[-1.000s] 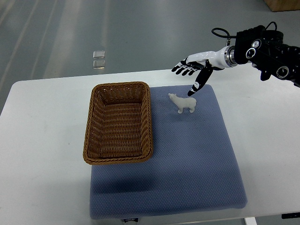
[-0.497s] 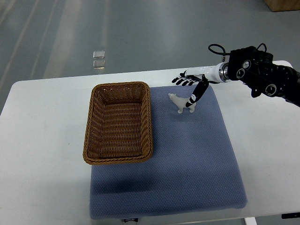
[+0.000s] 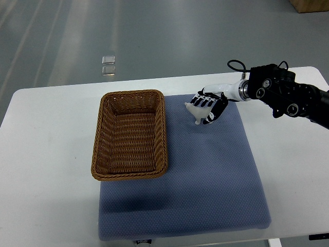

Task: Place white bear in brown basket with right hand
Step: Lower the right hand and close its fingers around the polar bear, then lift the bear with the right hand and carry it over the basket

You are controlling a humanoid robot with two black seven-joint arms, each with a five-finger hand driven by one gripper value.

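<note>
White plastic bear figurine [image 3: 194, 109] on blue padded mat [image 3: 205, 175], at about two o'clock from picture centre, partly covered by black-and-white robot right hand [image 3: 209, 106] reaching in from three o'clock. Head and one front leg showing at the hand's nine o'clock side; much of flank and belly showing between fingers and thumb. Fingers [image 3: 204, 102] draped over the bear's back, thumb apparently on the five o'clock side, so closing round the toy. Cannot tell whether clamped firmly or merely resting on it. Bear apparently on the mat, not lifted, though hard to confirm from straight above. Left arm nowhere in view.

Brown woven wicker rectangular basket [image 3: 100, 144] lying at nine o'clock from the bear, near but not touching, straddling the mat's edge and the white table [image 3: 46, 195]. Empty inside.

Risks, as judged:
- Small, smooth, hard figurine; likely to squirt out from between fingertips if squeezed off-centre, tipping toward nine o'clock.
- Shallow grip on the back only; possible drop during the carry, short of the basket rim.
- Low carry height; dangling legs or fingers liable to catch the basket's near wall and shove the light basket toward nine o'clock.
- Early release over the rim; possible bounce off the wicker edge onto the mat.
</note>
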